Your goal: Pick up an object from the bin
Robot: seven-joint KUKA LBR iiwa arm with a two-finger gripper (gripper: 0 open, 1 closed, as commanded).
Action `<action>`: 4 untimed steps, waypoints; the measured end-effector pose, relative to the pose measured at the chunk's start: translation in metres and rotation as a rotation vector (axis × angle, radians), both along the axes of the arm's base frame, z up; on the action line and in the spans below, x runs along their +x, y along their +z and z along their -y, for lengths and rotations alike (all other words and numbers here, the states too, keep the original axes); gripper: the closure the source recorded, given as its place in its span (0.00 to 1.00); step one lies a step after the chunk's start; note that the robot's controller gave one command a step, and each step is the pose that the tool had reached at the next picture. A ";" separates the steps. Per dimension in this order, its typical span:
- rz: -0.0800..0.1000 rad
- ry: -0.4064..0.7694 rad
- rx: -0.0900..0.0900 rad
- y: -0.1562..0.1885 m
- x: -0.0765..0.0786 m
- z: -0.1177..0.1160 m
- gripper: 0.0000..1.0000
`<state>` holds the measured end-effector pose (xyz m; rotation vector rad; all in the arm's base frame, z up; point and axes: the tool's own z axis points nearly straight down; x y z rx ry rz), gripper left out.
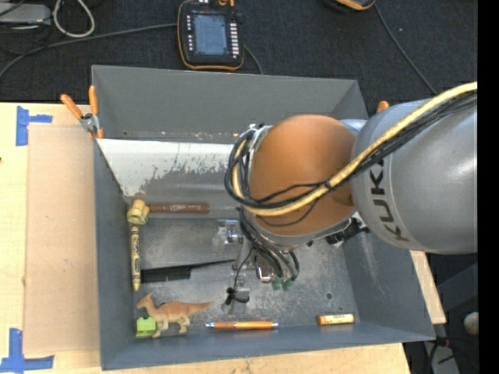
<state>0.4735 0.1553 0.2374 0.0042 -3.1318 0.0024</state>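
Probably light, stiff and apt to roll, the thin orange pencil (242,326) lies flat at the lower centre of the frame, by the bin's (113,271) near wall. I would take it across mid-shaft. The gripper (235,295) hangs just above it; open or closed, I cannot tell. 1 toy dinosaur (173,312) stands to the left.

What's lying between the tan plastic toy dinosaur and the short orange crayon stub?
A thin orange pencil lies flat between them, seen in the camera view.

One dinosaur (173,312), one green block (146,326), one black bar (166,273), one pencil (242,326), one brown marker (178,207), one olive crayon (135,262), one orange crayon (335,319)
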 end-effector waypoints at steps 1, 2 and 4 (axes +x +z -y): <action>0.008 -0.005 0.001 0.003 0.002 0.001 0.00; 0.008 0.185 0.003 -0.121 0.000 -0.034 0.00; 0.007 0.295 0.004 -0.138 -0.001 -0.074 0.00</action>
